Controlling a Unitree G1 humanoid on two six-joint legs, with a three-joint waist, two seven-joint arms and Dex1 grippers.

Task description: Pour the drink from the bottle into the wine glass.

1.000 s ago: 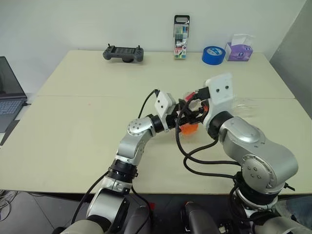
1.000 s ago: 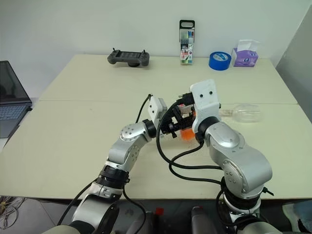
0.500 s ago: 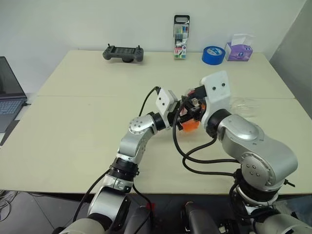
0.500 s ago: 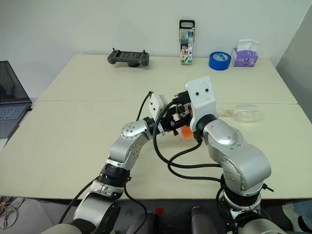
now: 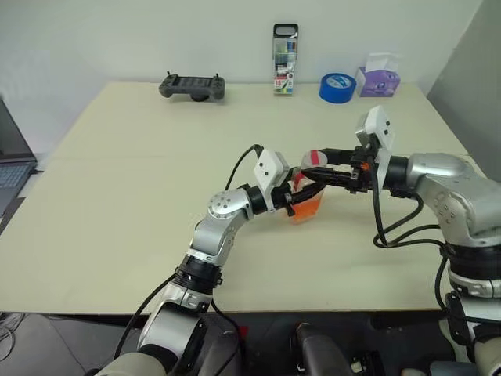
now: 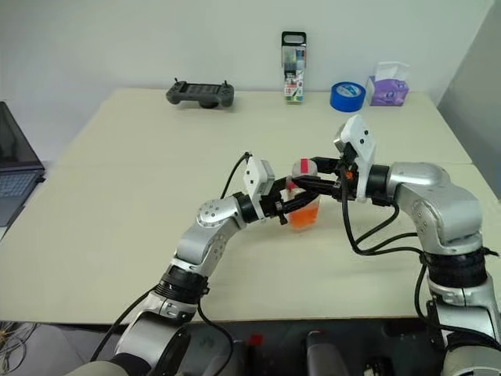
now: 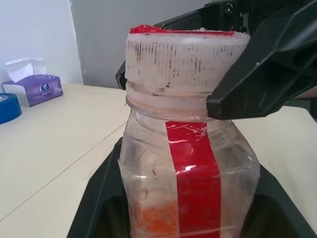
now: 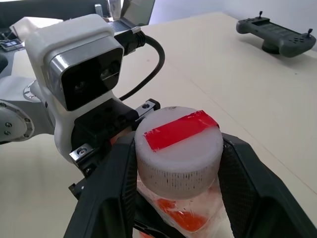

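Observation:
The bottle [image 5: 305, 205] stands upright just above the table's middle, a little of the orange-red drink [image 6: 304, 215] in its bottom. It is clear plastic with a red strip [image 7: 195, 178] down its side. My left gripper [image 5: 307, 196] is shut on its body from the left. My right gripper [image 5: 315, 163] reaches in level from the right and is shut on the white cap [image 8: 178, 141], which has red tape across its top. One black finger [image 7: 257, 74] presses against the cap's side. The wine glass is hidden from view.
Along the table's far edge stand a black game controller [image 5: 192, 85], a tall black-capped case of coloured items [image 5: 284, 59], a blue tape roll [image 5: 337, 87] and a purple tissue box [image 5: 379, 78]. A laptop [image 5: 8, 168] sits at the left edge.
My right arm has swung out to the right, and its gripper now comes in sideways and has closed on the cap. My left gripper kept still with the bottle. The camera shifted slightly.

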